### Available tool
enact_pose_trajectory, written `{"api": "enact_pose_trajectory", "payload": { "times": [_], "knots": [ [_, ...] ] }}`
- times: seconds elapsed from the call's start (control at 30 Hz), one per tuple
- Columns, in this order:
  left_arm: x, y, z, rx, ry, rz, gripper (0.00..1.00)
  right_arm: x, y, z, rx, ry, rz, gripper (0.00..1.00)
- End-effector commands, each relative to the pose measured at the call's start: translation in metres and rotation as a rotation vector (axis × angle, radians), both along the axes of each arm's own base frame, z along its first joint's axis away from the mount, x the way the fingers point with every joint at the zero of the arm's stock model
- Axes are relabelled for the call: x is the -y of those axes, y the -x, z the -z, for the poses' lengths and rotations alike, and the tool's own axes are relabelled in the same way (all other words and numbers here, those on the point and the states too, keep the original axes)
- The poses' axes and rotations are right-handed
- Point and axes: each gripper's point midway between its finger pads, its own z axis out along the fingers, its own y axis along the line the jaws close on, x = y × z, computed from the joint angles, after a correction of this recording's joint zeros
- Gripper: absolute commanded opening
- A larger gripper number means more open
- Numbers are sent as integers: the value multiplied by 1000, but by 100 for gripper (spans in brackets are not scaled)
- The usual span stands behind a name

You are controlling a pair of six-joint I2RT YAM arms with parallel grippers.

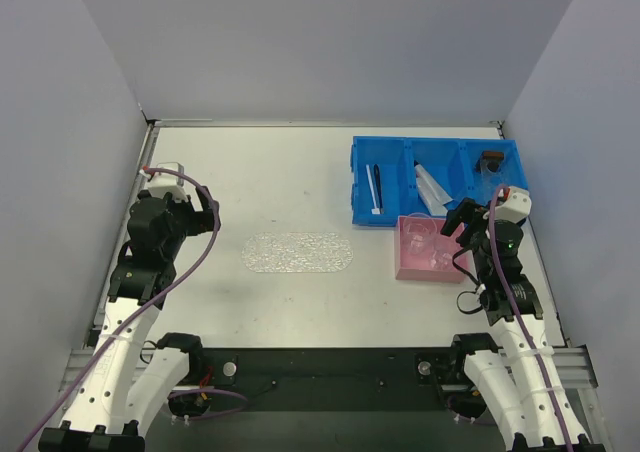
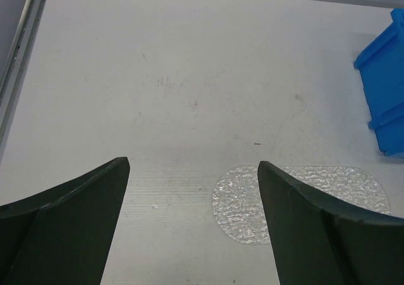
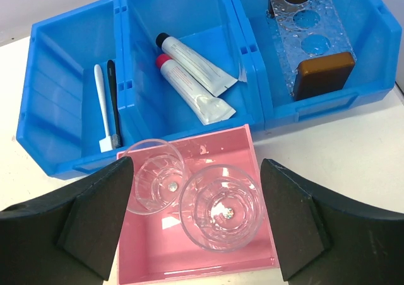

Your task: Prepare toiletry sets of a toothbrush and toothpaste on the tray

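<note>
The clear textured oval tray (image 1: 298,252) lies bare in the middle of the table; its left end shows in the left wrist view (image 2: 249,200). A white toothbrush (image 3: 101,106) and a black toothbrush (image 3: 113,96) lie in the left compartment of the blue bin (image 1: 360,210). Two silvery-white toothpaste tubes (image 3: 192,63) lie in the middle compartment. My left gripper (image 1: 205,207) is open and empty, left of the tray. My right gripper (image 1: 460,219) is open and empty, over the pink box (image 1: 404,270).
The pink box (image 3: 252,147) holds two clear round cups (image 3: 219,208). The bin's right compartment holds a clear rack with round holes (image 3: 309,29) and a brown block (image 3: 323,74). Grey walls stand on three sides.
</note>
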Motion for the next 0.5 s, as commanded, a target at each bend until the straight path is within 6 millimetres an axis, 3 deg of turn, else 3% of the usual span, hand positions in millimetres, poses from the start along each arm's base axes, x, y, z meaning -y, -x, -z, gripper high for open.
{"api": "enact_pose_trajectory", "payload": {
  "times": [0.0,0.37,0.4,0.47],
  "knots": [
    [-7,-1,-26,73,17,-45,94,3,-3,-28,71,-3,23,76],
    [-24,1,-20,57,15,-154,96,1,-1,-38,74,-51,29,78],
    [-18,0,-20,56,13,-115,96,0,-1,-46,78,-48,25,77],
    [-6,-3,-23,74,10,-47,96,-1,0,-40,18,-35,13,74]
  ]
}}
